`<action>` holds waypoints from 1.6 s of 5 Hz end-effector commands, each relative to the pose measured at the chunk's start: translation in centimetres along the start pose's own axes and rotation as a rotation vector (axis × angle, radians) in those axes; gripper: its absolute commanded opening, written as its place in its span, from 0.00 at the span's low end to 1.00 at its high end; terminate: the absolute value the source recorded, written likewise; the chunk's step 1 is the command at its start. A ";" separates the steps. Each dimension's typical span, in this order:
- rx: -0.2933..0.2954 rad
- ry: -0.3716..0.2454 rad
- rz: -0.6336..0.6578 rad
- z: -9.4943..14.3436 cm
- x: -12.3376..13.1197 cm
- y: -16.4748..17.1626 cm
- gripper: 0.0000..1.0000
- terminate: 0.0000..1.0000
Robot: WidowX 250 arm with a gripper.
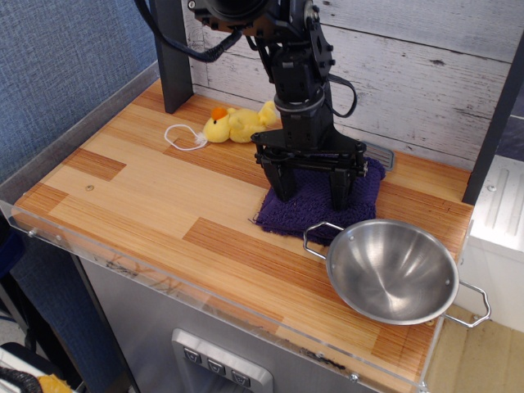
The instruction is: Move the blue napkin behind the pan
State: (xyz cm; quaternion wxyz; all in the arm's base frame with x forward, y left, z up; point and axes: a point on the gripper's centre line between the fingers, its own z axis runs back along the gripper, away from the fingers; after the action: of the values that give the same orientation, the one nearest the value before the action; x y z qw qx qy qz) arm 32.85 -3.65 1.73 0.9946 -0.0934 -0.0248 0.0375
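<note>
under the gripper (pixel 310 189), blue napkin (pixel 318 205)

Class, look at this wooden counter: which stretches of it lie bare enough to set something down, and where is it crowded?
Bare wood runs along the front and left, bordered by the white cord loop, blue napkin and pan. The right rear is crowded: the pincer stands on the napkin, the pan's handle overlaps it, and the yellow duck lies behind.

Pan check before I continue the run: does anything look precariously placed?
Yes. The pan sits at the table's front right corner, its right wire handle sticking out past the edge.
</note>
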 end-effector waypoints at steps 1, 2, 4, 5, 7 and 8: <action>-0.010 -0.088 0.032 5.5 0.5 -0.6 1.00 0.00; -0.022 -0.127 0.047 8.6 0.6 -1.0 1.00 0.00; -0.016 -0.233 0.049 14.9 0.2 -1.0 1.00 0.00; -0.029 -0.289 0.064 17.2 -0.1 -1.0 1.00 0.00; -0.025 -0.337 0.090 18.9 -0.9 -1.2 1.00 0.00; -0.025 -0.337 0.090 18.9 -0.9 -1.2 1.00 0.00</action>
State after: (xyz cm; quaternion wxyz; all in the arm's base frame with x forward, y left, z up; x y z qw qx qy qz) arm 32.07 -1.46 19.32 0.9759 -0.0997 -0.1678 0.0978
